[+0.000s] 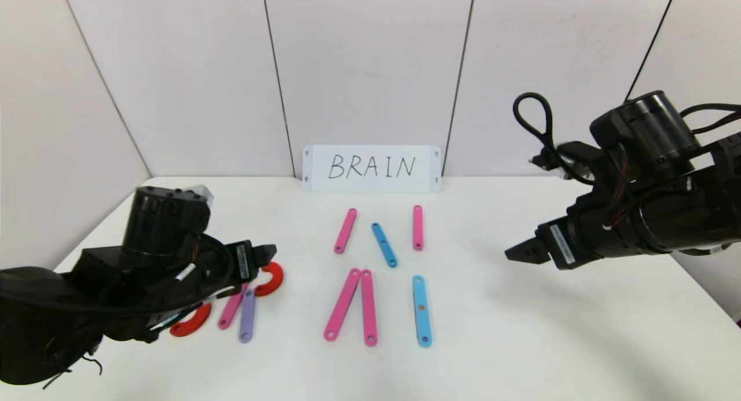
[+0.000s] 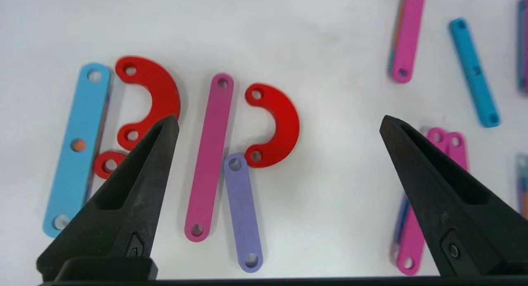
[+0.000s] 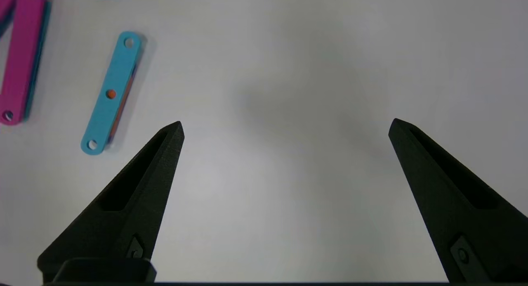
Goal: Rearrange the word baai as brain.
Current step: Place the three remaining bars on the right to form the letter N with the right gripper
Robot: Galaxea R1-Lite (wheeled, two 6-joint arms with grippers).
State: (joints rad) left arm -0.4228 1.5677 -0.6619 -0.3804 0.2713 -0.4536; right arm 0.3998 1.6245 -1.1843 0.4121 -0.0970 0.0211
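L gripper point(image 1: 263, 253) (open) over letters point(image 1: 248, 314), R gripper point(image 1: 521, 253) open

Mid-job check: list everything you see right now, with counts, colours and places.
Card: one, white, handwritten BRAIN, standing at the table's back centre.
Pink strips: five; two in the far row, two meeting at their far ends in the centre, one in the left group.
Blue strips: three; a short one in the far row, one right of the pink pair, one at the far left.
Purple strip: one, left group.
Red curves: three, left group.
Table: one, white.
Left gripper: open, above the left group.
Right gripper: open, above bare table on the right.
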